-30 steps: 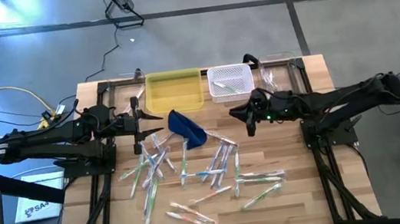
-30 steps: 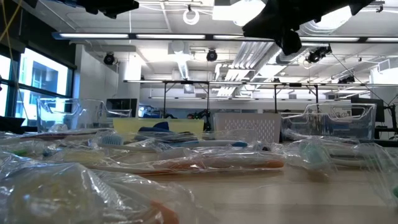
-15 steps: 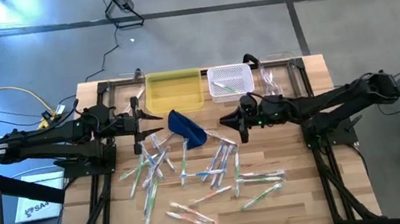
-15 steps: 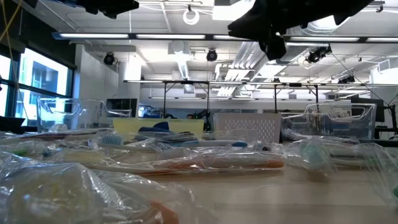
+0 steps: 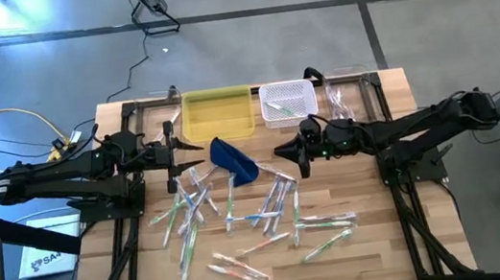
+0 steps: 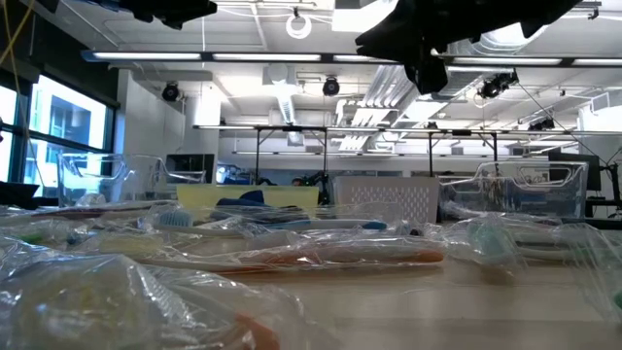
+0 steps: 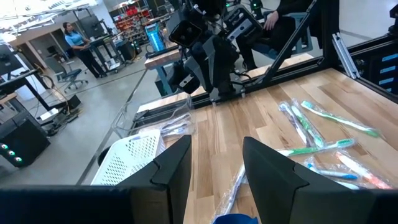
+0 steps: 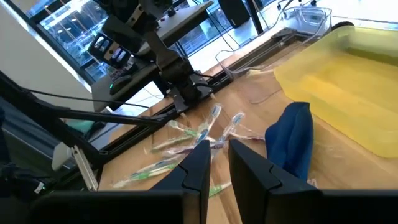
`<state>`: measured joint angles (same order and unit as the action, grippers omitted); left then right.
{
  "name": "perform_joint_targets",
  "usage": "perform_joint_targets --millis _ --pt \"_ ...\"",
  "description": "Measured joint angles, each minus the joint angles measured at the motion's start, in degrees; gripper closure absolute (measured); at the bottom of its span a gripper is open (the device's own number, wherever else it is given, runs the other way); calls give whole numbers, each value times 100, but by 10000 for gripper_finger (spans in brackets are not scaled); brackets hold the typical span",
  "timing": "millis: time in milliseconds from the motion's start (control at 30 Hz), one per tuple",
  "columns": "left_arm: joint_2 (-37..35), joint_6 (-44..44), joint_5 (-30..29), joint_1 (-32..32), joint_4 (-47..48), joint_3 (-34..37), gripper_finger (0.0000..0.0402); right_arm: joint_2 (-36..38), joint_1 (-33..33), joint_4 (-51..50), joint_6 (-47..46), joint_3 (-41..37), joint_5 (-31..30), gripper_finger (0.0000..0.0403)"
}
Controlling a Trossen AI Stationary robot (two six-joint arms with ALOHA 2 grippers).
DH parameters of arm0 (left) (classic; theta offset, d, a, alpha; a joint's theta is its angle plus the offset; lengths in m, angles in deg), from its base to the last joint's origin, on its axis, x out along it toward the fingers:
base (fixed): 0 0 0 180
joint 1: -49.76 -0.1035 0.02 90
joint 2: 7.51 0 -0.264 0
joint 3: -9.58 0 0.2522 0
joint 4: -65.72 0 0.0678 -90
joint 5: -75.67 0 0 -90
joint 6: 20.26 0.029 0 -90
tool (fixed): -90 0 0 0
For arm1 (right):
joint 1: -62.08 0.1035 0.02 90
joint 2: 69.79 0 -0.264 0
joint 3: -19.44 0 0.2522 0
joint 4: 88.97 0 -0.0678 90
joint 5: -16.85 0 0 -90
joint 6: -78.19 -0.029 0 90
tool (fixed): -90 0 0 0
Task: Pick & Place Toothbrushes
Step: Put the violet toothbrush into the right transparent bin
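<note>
Many toothbrushes are left scattered on the surface. Right claw is held above them, empty, narrowly parted, presumably for pickup; left claw is parked open.

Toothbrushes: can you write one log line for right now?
toothbrushes: scattered on table | left gripper: open, empty | right gripper: narrow gap, empty

Wooden bench under everything. At its far edge, a yellow tray beside a white slotted basket, with clear plastic bins at the corners. Dark blue pouch lying just in front of the yellow tray (crumpled, partly upright). Off the bench, yellow cable looping over grey floor. Beyond, a person standing among workstations.
</note>
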<state>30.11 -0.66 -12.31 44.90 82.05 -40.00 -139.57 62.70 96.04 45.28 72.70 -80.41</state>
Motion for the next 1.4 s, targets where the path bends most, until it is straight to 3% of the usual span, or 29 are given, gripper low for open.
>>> perform_joint_targets --millis 333,567,1033,1400 --pt "-2 2 -4 0 7 0 262 -175 67 -96 720 418 -196 397" --pt "-2 2 -8 2 15 1 262 -346 63 -951 66 416 -446 399" --pt "0 -3 -26 0 15 2 262 -1436 47 -951 -328 418 -441 400" --pt "0 -42 -24 2 17 2 262 -1766 49 -1591 -687 416 -460 400"
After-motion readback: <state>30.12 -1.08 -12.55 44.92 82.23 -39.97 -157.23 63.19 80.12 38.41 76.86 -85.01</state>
